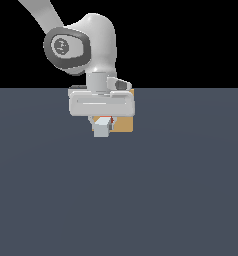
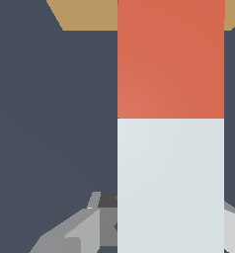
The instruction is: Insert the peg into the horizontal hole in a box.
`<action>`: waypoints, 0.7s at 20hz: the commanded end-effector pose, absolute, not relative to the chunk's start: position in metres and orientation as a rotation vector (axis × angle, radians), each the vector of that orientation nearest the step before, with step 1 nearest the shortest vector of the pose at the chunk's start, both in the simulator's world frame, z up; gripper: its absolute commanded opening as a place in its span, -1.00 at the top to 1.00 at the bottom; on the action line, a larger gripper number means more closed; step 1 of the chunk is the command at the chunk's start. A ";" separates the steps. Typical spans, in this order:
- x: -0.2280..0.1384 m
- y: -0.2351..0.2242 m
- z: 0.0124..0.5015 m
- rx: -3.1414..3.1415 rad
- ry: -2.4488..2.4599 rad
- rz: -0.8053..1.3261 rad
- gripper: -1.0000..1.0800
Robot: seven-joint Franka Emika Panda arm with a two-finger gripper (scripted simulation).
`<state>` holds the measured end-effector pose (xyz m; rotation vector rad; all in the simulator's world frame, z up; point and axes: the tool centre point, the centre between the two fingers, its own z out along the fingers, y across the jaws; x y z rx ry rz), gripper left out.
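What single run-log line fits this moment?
gripper: shut on peg | orange end toward box | hole: hidden | insertion: cannot tell

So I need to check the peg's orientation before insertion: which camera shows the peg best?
The wrist view: the peg fills the frame lengthwise, white half near the fingers, orange-red half pointing toward the box. In the exterior view only the peg's white end and a sliver of orange-red show below the gripper, in front of the box.

Peg [image 2: 171, 123] (orange-red end forward), tan box [image 2: 85, 15]

peg [image 2: 170, 123]: orange-red and white | box [image 2: 85, 15]: tan | gripper [image 1: 103, 126]: grey-white
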<state>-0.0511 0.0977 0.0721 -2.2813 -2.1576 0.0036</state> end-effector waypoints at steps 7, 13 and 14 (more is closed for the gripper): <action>-0.047 0.098 0.075 -2.283 -2.159 -0.004 1.00; -0.048 0.101 0.073 -2.282 -2.157 0.000 1.00; -0.048 0.103 0.073 -2.282 -2.157 0.000 1.00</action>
